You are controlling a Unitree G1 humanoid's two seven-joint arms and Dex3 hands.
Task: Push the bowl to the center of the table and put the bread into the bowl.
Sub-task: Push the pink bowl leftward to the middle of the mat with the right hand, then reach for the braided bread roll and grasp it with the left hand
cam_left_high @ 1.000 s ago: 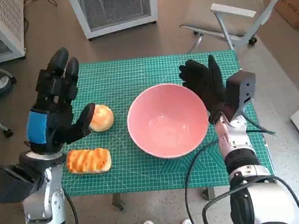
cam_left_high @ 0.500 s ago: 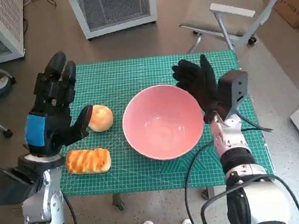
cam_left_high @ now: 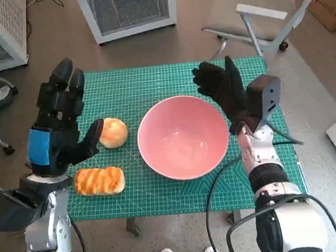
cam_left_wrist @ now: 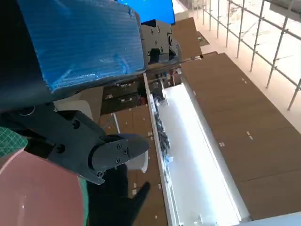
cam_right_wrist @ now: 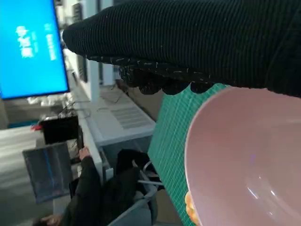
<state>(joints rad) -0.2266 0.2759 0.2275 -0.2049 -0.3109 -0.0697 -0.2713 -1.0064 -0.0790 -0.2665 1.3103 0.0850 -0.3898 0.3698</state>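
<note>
Gloved right hand (cam_left_high: 224,94) spread flat beside pink bowl (cam_left_high: 183,136), holding nothing.

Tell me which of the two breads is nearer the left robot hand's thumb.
The round bun: the left robot hand has its thumb tip right beside it. The long striped loaf lies nearer the table's front edge, below the hand.

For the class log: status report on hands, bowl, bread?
Both hands open: left hand beside round bread, right hand at bowl rim. Bowl near center, empty. Nothing in the way.

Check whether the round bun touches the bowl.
Apart. The head view shows a strip of green mat between the round bun and the bowl.
</note>
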